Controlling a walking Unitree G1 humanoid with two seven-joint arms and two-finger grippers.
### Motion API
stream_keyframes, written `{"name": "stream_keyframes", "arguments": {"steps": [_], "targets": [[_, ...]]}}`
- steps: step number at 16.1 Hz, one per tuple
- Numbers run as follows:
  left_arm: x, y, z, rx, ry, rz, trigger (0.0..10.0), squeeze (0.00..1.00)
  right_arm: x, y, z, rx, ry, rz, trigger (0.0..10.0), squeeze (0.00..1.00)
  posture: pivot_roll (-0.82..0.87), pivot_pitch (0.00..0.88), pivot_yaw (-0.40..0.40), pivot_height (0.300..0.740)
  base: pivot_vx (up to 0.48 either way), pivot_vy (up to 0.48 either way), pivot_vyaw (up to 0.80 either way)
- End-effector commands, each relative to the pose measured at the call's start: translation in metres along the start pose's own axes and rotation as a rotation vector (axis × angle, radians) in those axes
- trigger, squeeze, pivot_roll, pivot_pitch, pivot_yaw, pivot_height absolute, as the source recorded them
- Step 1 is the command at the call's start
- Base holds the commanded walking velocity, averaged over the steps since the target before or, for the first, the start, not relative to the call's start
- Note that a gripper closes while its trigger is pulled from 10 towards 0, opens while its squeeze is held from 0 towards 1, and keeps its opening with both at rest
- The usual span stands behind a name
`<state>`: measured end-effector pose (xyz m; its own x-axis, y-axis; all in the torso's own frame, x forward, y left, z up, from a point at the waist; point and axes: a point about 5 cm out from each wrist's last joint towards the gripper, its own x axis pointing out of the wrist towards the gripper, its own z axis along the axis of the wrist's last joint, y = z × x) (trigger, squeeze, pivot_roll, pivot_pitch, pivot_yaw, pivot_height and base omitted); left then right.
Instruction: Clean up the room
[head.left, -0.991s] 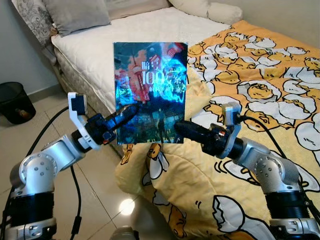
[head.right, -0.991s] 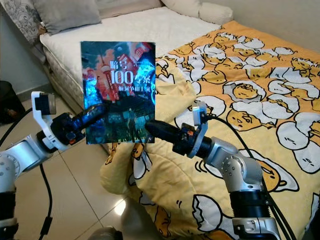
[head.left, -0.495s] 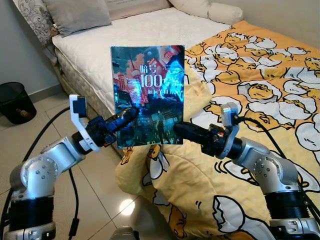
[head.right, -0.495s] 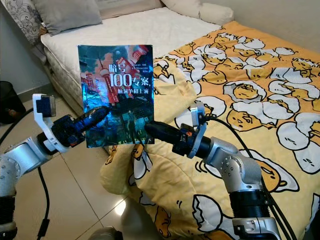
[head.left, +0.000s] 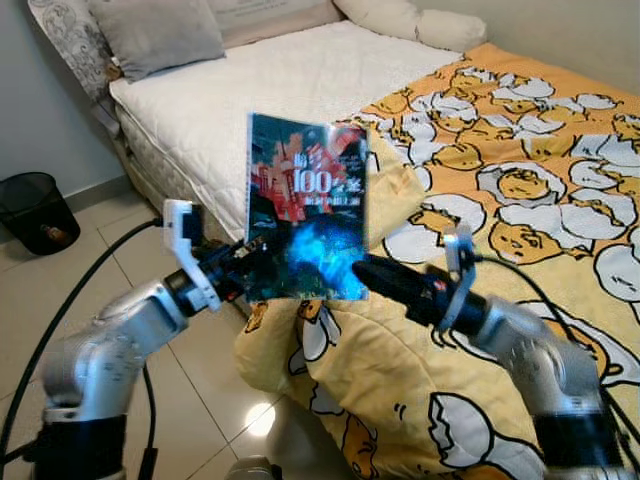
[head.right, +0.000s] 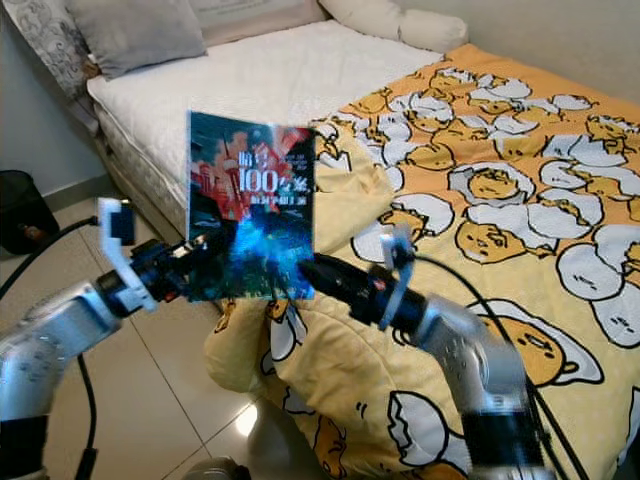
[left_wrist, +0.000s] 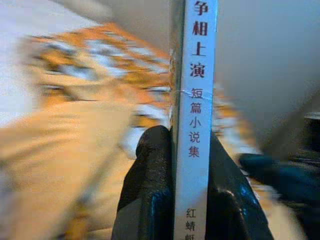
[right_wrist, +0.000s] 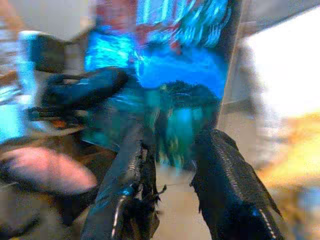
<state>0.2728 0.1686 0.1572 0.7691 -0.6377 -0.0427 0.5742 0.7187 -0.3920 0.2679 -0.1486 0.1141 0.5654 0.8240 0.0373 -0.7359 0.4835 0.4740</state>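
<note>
Glossy blue-and-red paperback book (head.left: 305, 210), held upright in mid-air above the bed's edge, cover facing the head camera: cityscape art in red at the top, bright blue glare across the lower half. White "100" readable mid-cover, with smaller characters around it too blurred to make out. White spine in the left wrist view printed with red characters "争相上演 短篇小说集".

Clamped at its lower left corner by the left pincer (left_wrist: 192, 165), one black finger (left_wrist: 150, 165) pressed on each side of the spine. Right pincer (head.left: 368, 272) reaching in at the lower right corner, fingers spread narrowly, tips at the book's right edge, just above the bottom; contact not discernible. Much motion blur in both wrist views.

Just beneath: orange duvet patterned with white-and-yellow egg figures (head.left: 500, 170), bunched and hanging over the mattress edge toward the beige tiled floor (head.left: 40, 300). Farther back, white quilted mattress cover (head.left: 260, 90). On the floor at the far left, black round waste bin (head.left: 35, 210). At the head of the bed, grey square pillow (head.left: 165, 35) and cream pillow (head.left: 410, 22).
</note>
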Motion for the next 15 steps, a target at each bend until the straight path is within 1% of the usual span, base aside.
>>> {"name": "stream_keyframes", "arguments": {"steps": [1,2,3,4,5,6,7,8,9,10,11,12,13,14,15], "targets": [[-0.003,0.001,0.009,0.1,-0.032,0.064,0.0,0.0,-0.012,-0.008,0.007,-0.05,-0.05,-0.117,10.0,1.0,-0.04,0.0,0.037,0.74,0.0,0.0,0.0],[-0.004,0.0,0.005,0.155,-0.021,0.105,0.0,0.0,-0.026,-0.015,0.004,-0.044,-0.098,-0.251,10.0,1.0,-0.05,0.0,0.043,0.74,0.0,0.0,0.0],[-0.005,-0.001,0.002,0.175,-0.014,0.115,0.0,0.0,-0.032,-0.016,0.003,-0.043,-0.115,-0.292,10.0,1.0,-0.06,0.0,0.043,0.74,0.0,0.0,0.0],[-0.005,-0.002,-0.005,0.222,0.003,0.147,0.0,0.0,-0.042,-0.02,0.0,-0.047,-0.148,-0.416,10.0,1.0,-0.07,0.0,0.041,0.74,0.0,0.0,0.0],[-0.004,-0.001,-0.007,0.241,-0.002,0.175,0.0,0.0,-0.044,-0.018,-0.001,-0.027,-0.168,-0.436,10.0,1.0,-0.08,0.0,0.038,0.74,0.0,0.0,0.0],[-0.004,0.001,-0.009,0.261,-0.017,0.227,0.0,0.0,-0.045,-0.015,-0.004,-0.014,-0.187,-0.469,10.0,1.0,-0.08,0.0,0.034,0.74,0.0,0.0,0.0],[-0.005,0.004,-0.013,0.299,-0.029,0.304,0.0,0.0,-0.042,-0.011,-0.01,-0.007,-0.193,-0.515,10.0,0.8,-0.08,0.0,0.029,0.74,0.0,0.0,0.0],[-0.005,0.005,-0.016,0.295,-0.055,0.361,0.0,0.0,-0.041,-0.009,-0.015,-0.004,-0.197,-0.566,10.0,0.54,-0.06,0.0,0.012,0.74,0.0,0.0,0.0],[-0.006,0.007,-0.014,0.292,-0.104,0.405,0.5,0.0,-0.041,-0.008,-0.017,0.005,-0.208,-0.594,10.0,0.03,-0.05,0.0,0.004,0.74,0.0,0.0,0.0],[-0.007,0.008,-0.013,0.291,-0.14,0.436,0.7,0.0,-0.041,-0.007,-0.018,0.013,-0.218,-0.613,10.0,0.0,-0.05,0.0,0.004,0.74,0.0,0.0,0.0],[-0.011,0.008,-0.011,0.286,-0.209,0.502,3.2,0.0,-0.042,-0.006,-0.023,0.031,-0.235,-0.702,10.0,0.0,-0.04,0.0,-0.017,0.74,0.0,0.0,0.0],[-0.012,0.008,-0.01,0.299,-0.21,0.517,3.9,0.0,-0.042,-0.007,-0.023,0.024,-0.233,-0.723,10.0,0.0,-0.05,0.0,-0.014,0.74,0.0,0.0,0.0],[-0.013,0.009,-0.009,0.303,-0.213,0.534,3.9,0.0,-0.042,-0.006,-0.023,0.0,-0.221,-0.748,10.0,0.0,-0.05,0.0,-0.014,0.74,0.0,0.0,0.0],[-0.014,0.009,-0.011,0.259,-0.177,0.53,10.0,0.0,-0.04,-0.003,-0.024,-0.054,-0.172,-0.743,10.0,0.0,-0.07,0.0,0.0,0.74,0.0,0.0,0.0],[-0.015,0.009,-0.014,0.273,-0.147,0.517,10.0,0.0,-0.04,-0.002,-0.024,-0.085,-0.16,-0.759,10.0,0.0,-0.08,0.0,0.013,0.74,0.0,0.0,0.0]]}}
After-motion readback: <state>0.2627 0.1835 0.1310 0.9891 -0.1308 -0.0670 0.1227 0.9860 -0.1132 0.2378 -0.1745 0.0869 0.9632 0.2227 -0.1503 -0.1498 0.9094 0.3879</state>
